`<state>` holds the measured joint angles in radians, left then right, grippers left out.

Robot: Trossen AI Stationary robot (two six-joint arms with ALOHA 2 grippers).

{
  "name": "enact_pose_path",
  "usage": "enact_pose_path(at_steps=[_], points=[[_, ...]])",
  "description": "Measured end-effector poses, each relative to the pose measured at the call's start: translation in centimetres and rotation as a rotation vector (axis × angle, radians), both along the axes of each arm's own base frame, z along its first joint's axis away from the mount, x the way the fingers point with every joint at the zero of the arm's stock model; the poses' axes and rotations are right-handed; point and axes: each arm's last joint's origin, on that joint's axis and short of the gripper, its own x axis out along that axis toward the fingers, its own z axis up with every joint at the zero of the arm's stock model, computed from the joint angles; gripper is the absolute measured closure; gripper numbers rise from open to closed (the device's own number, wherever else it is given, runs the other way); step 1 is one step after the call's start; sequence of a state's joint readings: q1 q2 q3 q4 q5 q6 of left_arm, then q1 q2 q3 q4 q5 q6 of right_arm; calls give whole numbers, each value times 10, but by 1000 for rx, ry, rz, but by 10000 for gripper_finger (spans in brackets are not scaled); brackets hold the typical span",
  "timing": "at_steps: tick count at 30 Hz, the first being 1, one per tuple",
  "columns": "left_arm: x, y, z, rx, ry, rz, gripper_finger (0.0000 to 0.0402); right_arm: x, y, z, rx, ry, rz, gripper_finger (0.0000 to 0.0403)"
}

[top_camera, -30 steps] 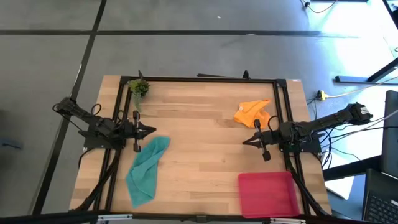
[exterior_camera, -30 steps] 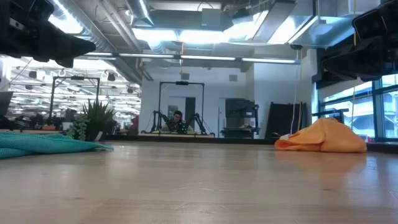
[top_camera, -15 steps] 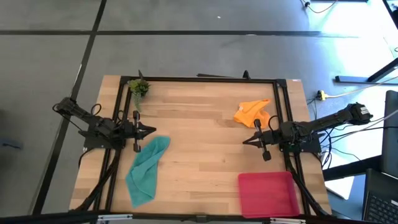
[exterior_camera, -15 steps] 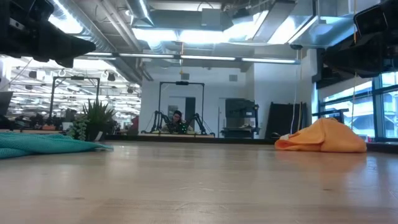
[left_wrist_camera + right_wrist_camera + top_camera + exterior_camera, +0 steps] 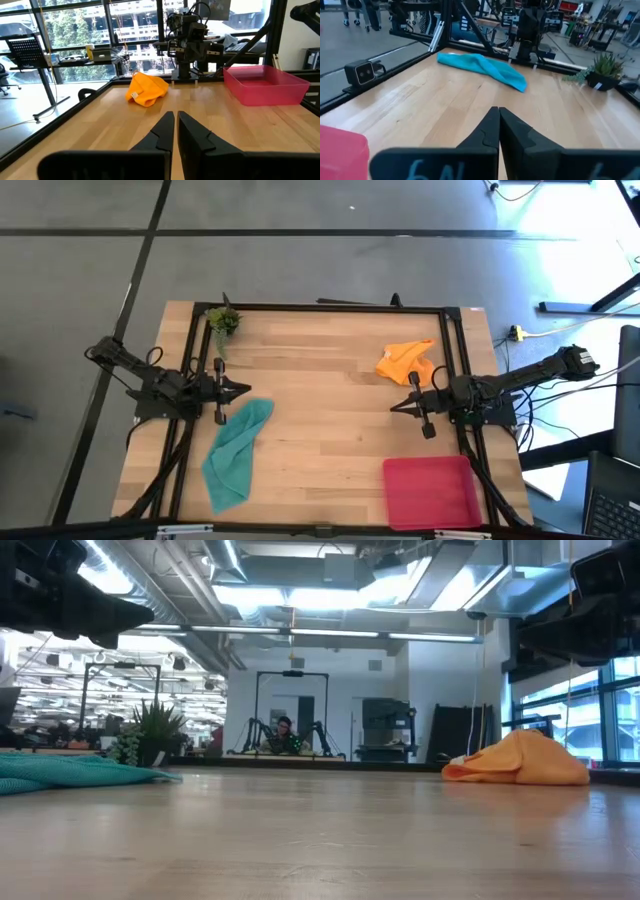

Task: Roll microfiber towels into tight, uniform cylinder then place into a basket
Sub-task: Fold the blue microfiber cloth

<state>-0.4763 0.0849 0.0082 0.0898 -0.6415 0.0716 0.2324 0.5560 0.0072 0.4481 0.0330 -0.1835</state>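
Towels limp, light: teal towel (image 5: 236,452) strewn long, orange towel (image 5: 405,361) bunched; pinch a corner. Left gripper (image 5: 243,391), right gripper (image 5: 396,406) both closed, empty.

Both arms wait at opposite edges of the table, grippers closed.

The left gripper (image 5: 245,391) hovers over the table's (image 5: 320,430) left edge, fingers pressed together, pointing inward. The right gripper (image 5: 393,407) hovers over the table's right edge, fingers together, pointing toward the left one.

One towel (image 5: 235,453) lies front-left on the table (image 5: 320,410), the other towel (image 5: 406,362) back-right, the basket (image 5: 430,491) front-right.
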Motion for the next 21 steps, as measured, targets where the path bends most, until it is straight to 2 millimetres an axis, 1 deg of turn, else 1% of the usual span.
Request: enact_pose_path(at_steps=[5, 12, 21], points=[[0, 0, 0, 0, 0, 0, 388, 0, 0, 1, -29, -13, -2, 399], [0, 0, 0, 0, 0, 0, 388, 0, -2, 1, -33, -13, -83, 398], [0, 0, 0, 0, 0, 0, 388, 1, -3, 1, 67, -6, -124, 398]])
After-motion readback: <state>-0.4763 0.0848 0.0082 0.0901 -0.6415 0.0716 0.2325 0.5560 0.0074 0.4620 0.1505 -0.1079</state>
